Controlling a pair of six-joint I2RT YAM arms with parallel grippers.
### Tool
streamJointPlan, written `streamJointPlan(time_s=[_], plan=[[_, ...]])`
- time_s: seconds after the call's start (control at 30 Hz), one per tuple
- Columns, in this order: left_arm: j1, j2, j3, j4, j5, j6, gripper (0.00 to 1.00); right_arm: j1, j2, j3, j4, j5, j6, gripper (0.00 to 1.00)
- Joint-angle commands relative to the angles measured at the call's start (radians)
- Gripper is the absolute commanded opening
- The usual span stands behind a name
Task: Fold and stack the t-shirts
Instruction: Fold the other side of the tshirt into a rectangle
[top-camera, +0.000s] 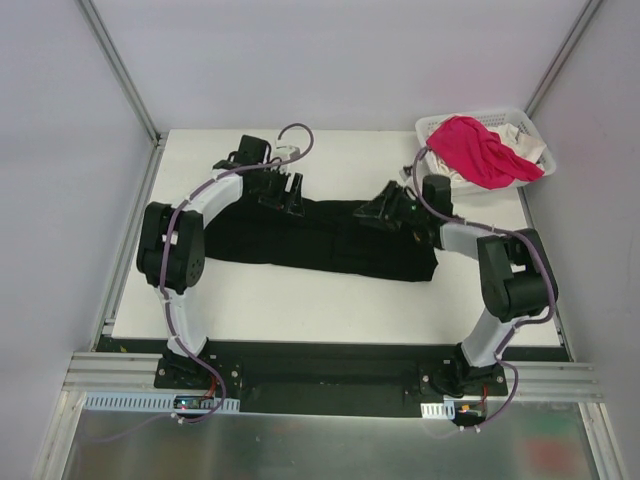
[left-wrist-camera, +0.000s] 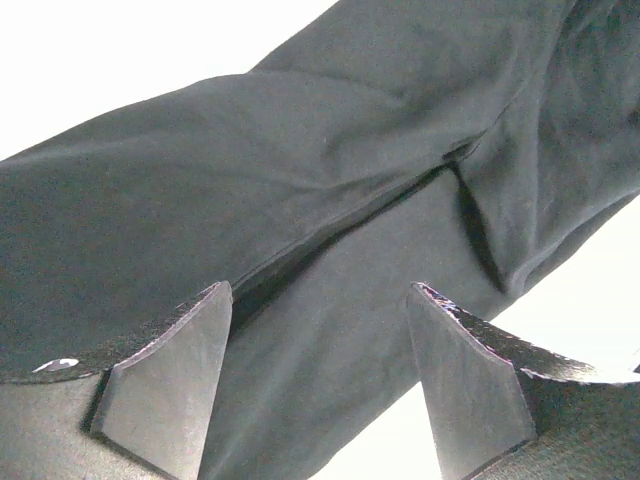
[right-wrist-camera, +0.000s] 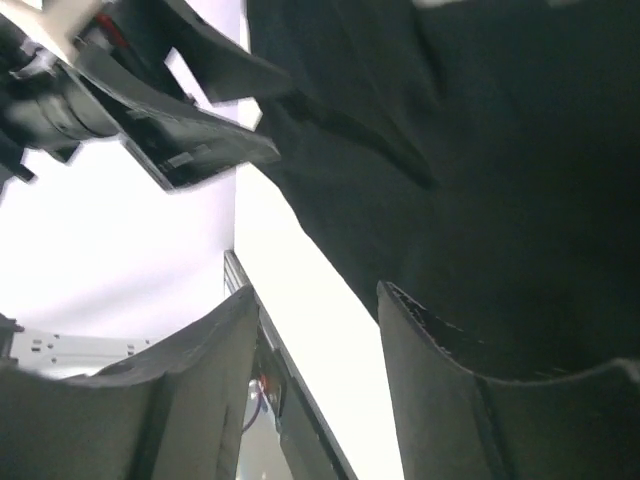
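The black t-shirt (top-camera: 330, 245) lies as a long folded band across the middle of the white table. My left gripper (top-camera: 292, 195) hangs over its far left edge. In the left wrist view the left gripper (left-wrist-camera: 318, 290) is open, and the dark cloth (left-wrist-camera: 300, 180) lies flat under the gap, not pinched. My right gripper (top-camera: 372, 213) is above the band's far edge, right of centre. Seen from the right wrist, the right gripper (right-wrist-camera: 318, 290) is open and empty, with black cloth (right-wrist-camera: 480, 180) beside its right finger. The pink t-shirt (top-camera: 475, 150) lies bunched over a white t-shirt (top-camera: 527, 152).
A white lattice basket (top-camera: 500, 113) at the table's far right corner holds the pink and white shirts. Metal frame posts rise at both far corners. The left arm's gripper body (right-wrist-camera: 170, 130) shows close by in the right wrist view. White table surface (top-camera: 300, 300) lies in front of the band.
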Motion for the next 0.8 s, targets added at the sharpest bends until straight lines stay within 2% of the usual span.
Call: streamJointPlan(time_s=[0.0, 0.03, 0.07, 0.1, 0.13, 0.2, 0.23, 0.3, 0.33, 0.47, 0.57, 0.77], plan=[[-0.012, -0.136, 0.030, 0.067, -0.072, -0.075, 0.71, 0.007, -0.078, 0.395, -0.375, 0.114, -0.404, 0.56], [-0.012, -0.147, 0.047, 0.059, -0.083, -0.075, 0.71, 0.043, -0.070, 0.515, -0.825, 0.255, -0.537, 0.58], [-0.012, -0.156, 0.059, 0.016, -0.110, -0.074, 0.73, 0.068, -0.014, 0.630, -0.998, 0.387, -0.663, 0.61], [-0.012, -0.162, 0.079, -0.030, -0.124, -0.075, 0.73, 0.086, 0.024, 0.871, -1.136, 0.549, -0.795, 0.62], [-0.012, -0.159, 0.132, -0.076, -0.149, -0.074, 0.73, 0.094, 0.069, 0.959, -1.350, 0.598, -0.813, 0.63], [-0.012, -0.158, 0.175, -0.198, -0.248, -0.072, 0.73, 0.090, 0.144, 1.101, -1.472, 0.632, -0.812, 0.63], [-0.012, -0.156, 0.209, -0.234, -0.285, -0.071, 0.73, 0.091, 0.157, 1.120, -1.553, 0.640, -0.798, 0.64], [-0.012, -0.156, 0.223, -0.297, -0.372, -0.075, 0.74, 0.100, 0.132, 1.069, -1.555, 0.640, -0.747, 0.63], [-0.012, -0.156, 0.220, -0.305, -0.387, -0.075, 0.75, 0.113, 0.112, 0.945, -1.506, 0.640, -0.724, 0.63], [-0.011, -0.129, 0.222, -0.338, -0.376, -0.075, 0.78, 0.126, -0.015, 0.592, -1.287, 0.549, -0.618, 0.63], [-0.012, -0.095, 0.217, -0.355, -0.364, -0.075, 0.78, 0.128, -0.093, 0.408, -1.190, 0.566, -0.589, 0.64], [-0.015, -0.014, 0.215, -0.371, -0.353, -0.095, 0.76, 0.122, -0.156, 0.240, -1.107, 0.571, -0.580, 0.64]])
